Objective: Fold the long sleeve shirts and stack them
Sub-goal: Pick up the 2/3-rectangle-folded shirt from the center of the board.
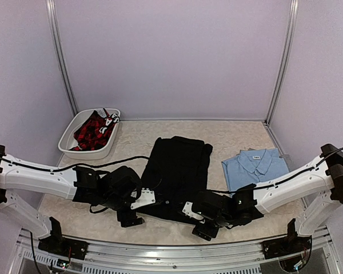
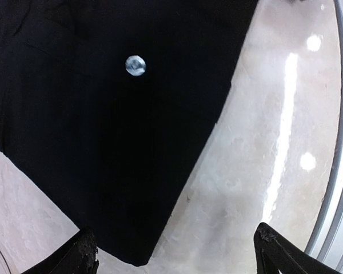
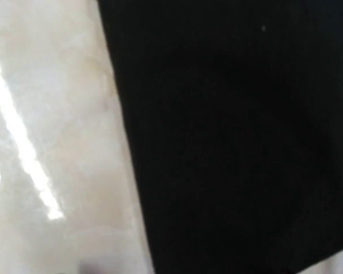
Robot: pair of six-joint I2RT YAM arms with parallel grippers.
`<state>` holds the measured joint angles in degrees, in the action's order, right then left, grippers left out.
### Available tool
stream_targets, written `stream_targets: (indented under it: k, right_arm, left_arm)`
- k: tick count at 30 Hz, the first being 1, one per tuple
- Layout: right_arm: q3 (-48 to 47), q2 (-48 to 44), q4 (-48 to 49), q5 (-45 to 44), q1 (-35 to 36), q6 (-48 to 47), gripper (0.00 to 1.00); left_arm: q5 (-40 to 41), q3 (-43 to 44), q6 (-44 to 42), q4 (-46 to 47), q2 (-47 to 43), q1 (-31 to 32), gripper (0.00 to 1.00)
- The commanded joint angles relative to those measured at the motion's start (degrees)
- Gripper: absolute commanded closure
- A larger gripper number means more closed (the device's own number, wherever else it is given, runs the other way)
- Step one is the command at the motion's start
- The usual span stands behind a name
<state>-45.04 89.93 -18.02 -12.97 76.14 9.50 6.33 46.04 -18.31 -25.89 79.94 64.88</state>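
Note:
The black long sleeve shirt (image 1: pixel 178 166) lies folded into a long strip in the middle of the table. In the left wrist view its near corner (image 2: pixel 131 245) and a white button (image 2: pixel 135 65) show. My left gripper (image 1: pixel 144 200) hovers low at the shirt's near left corner; it is open (image 2: pixel 177 254), with its fingertips (image 2: pixel 83 257) wide apart and nothing between them but cloth and table below. My right gripper (image 1: pixel 190 209) is at the near right corner. Its wrist view shows only blurred black cloth (image 3: pixel 240 142) and table, with no fingers. The light blue shirt (image 1: pixel 255 166) lies folded at the right.
A white basket (image 1: pixel 68 145) holding red plaid cloth (image 1: pixel 91 132) stands at the back left. The table's metal front rail (image 1: pixel 160 251) runs just in front of both grippers. Purple walls close in the back and sides.

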Motion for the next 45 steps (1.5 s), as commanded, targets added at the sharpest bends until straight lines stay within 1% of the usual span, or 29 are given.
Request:
stream_targets:
  k: [1, 5, 8, 10, 13, 18, 21, 27, 32, 34, 37, 38, 39, 41, 42, 45]
  right_arm:
    - [1.1, -0.6, 1.4, -1.2, 0.6, 0.2, 0.25]
    - [1.1, -0.2, 1.6, -1.9, 0.6, -0.3, 0.28]
    - [0.7, 0.5, 1.7, -2.4, 0.6, -0.8, 0.31]
    - [0.6, 1.0, 1.9, -2.5, 0.4, -1.3, 0.34]
    - [0.5, 1.5, 2.3, -2.5, -0.1, -2.1, 0.4]
    - [1.2, 1.3, 3.6, -0.3, -0.6, -3.3, 0.49]
    - [1.3, 1.6, 3.9, 0.2, -0.8, -3.7, 0.54]
    - [1.1, 2.2, 3.8, 1.4, -1.1, -3.5, 0.65]
    - [0.7, 3.1, 3.0, 2.2, -1.1, -2.8, 0.75]
    - [0.7, 3.3, 2.8, 2.4, -1.1, -2.6, 0.81]
    - [0.8, 3.0, 2.7, 3.0, -1.1, -1.9, 0.97]
    - [0.9, 2.8, 2.8, 3.3, -1.1, -1.7, 1.0]
    - [1.0, 2.5, 3.0, 3.6, -1.0, -1.6, 1.0]
    - [1.0, 1.9, 3.0, 4.9, -1.0, -1.3, 1.0]
    - [0.9, 1.6, 3.0, 5.6, -0.9, -1.2, 1.0]
    - [0.6, 0.4, 3.0, 8.6, -0.5, -0.9, 1.0]
  left_arm:
    - [-1.3, -3.8, -9.0, -0.1, -1.1, -2.3, 0.1]
    - [-2.5, -4.4, -12.7, 1.2, -1.0, -5.5, 0.13]
    - [-2.9, -4.7, -15.2, 1.4, -0.2, -8.0, 0.18]
    - [-3.6, -5.2, -16.9, 1.7, 0.6, -9.0, 0.19]
    - [-3.0, -5.4, -18.4, 2.8, 2.1, -9.4, 0.23]
    - [-3.2, -5.4, -19.3, 3.2, 4.7, -9.4, 0.27]
    - [-3.6, -5.4, -19.5, 3.6, 6.4, -9.5, 0.32]
    - [-3.8, -4.1, -19.0, 2.8, 9.3, -10.8, 0.48]
    - [-3.9, -3.4, -18.6, 1.8, 11.2, -10.6, 0.65]
    - [-3.9, -3.3, -18.3, 1.2, 11.0, -10.4, 0.72]
    - [-3.6, -3.5, -17.7, 0.3, 9.7, -10.1, 0.79]
    - [-3.7, -3.6, -17.7, 0.1, 8.8, -9.9, 0.82]
    - [-3.8, -3.7, -17.6, -0.1, 8.3, -9.6, 0.86]
    - [-4.4, -3.7, -17.4, -0.6, 7.1, -8.5, 0.98]
    - [-4.4, -3.6, -17.0, -1.0, 6.5, -7.9, 1.0]
    - [-5.3, -4.0, -15.6, -2.7, 5.4, -5.5, 1.0]
